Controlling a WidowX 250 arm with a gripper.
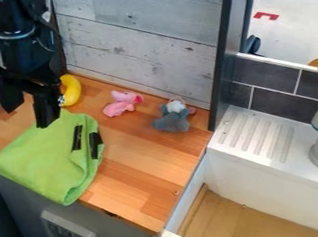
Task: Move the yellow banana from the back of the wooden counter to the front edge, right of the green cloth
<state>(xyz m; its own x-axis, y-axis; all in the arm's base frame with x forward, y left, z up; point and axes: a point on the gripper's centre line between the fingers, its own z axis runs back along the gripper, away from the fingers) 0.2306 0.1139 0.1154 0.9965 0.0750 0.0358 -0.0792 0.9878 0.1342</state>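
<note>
While the green cloth [47, 164] lies loosely folded on the bench [142, 184], the gripper [31, 118] hangs empty at its far side.
Nearest the viewer, the cloth reaches the bench's front edge, with black strips [76, 138] on its right part; its far edge lies beside the fingers [47, 110], spread apart with nothing between them, though whether they touch it I cannot tell. This looks like a stage before any grasp; taking the cloth would call for lining up both fingers over a raised fold, lowering gently and pinching fabric without scraping the wood. Farther back sit a grey plush toy [171, 122], a pink plush toy [122, 103] and a yellow banana-shaped toy [71, 90], all clear of the cloth.
</note>
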